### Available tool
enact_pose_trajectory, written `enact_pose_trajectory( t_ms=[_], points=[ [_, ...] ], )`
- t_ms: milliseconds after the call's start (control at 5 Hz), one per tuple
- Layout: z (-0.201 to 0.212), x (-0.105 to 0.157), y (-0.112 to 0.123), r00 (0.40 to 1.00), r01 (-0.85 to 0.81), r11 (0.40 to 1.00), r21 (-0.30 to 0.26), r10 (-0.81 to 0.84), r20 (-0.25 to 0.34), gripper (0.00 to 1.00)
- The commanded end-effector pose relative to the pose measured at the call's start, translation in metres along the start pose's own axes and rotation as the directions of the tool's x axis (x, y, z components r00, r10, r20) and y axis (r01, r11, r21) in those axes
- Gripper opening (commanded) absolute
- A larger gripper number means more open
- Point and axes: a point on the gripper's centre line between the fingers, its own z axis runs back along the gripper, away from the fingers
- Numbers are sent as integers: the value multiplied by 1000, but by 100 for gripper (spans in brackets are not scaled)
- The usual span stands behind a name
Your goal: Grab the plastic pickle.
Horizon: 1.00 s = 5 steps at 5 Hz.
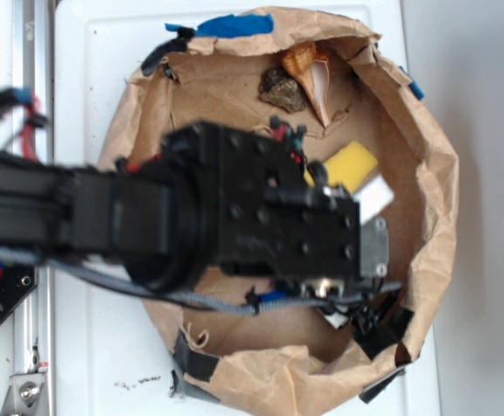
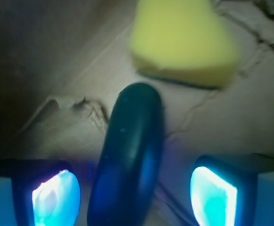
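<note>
Tool (image 2: pixel 134 197) open, fingertips (image 2: pixel 56 195) on either side of plastic pickle (image 2: pixel 132 150), which lies on crumpled brown paper (image 2: pixel 56 70) just short of yellow sponge (image 2: pixel 184 42). Lower slightly, keep centred, close squarely across glossy body; expect slipping if pinched near rounded end.

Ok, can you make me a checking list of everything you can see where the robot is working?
Surface: crumpled brown paper bowl on a white table.
Job's things: plastic pickle, dark and glossy, lying on the paper between the fingers.
Clutter: yellow sponge just beyond the pickle; brown rock; orange shell-like piece.
Hand: hand open, one finger on each side of the pickle, not squeezing.
Cables: grey cable under the arm; red wires at left.
Surroundings: blue tape and black tape on the rim.
</note>
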Motion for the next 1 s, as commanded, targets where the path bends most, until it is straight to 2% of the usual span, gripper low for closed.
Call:
enact_pose_trajectory(
  t_ms=[0, 200, 400, 600, 800],
  points=[
    [-11, 11, 4, 1000, -7, 1000, -17, 7, 7, 0],
    [4, 11, 8, 998, 58, 997, -59, -58, -8, 0],
    [44, 13, 19, 956, 292, 954, -66, -293, 3, 0],
    [80, 6, 35, 897, 440, 891, -114, -428, 112, 0],
    [119, -6, 38, 835, 550, 832, -74, -548, 47, 0]
  ],
)
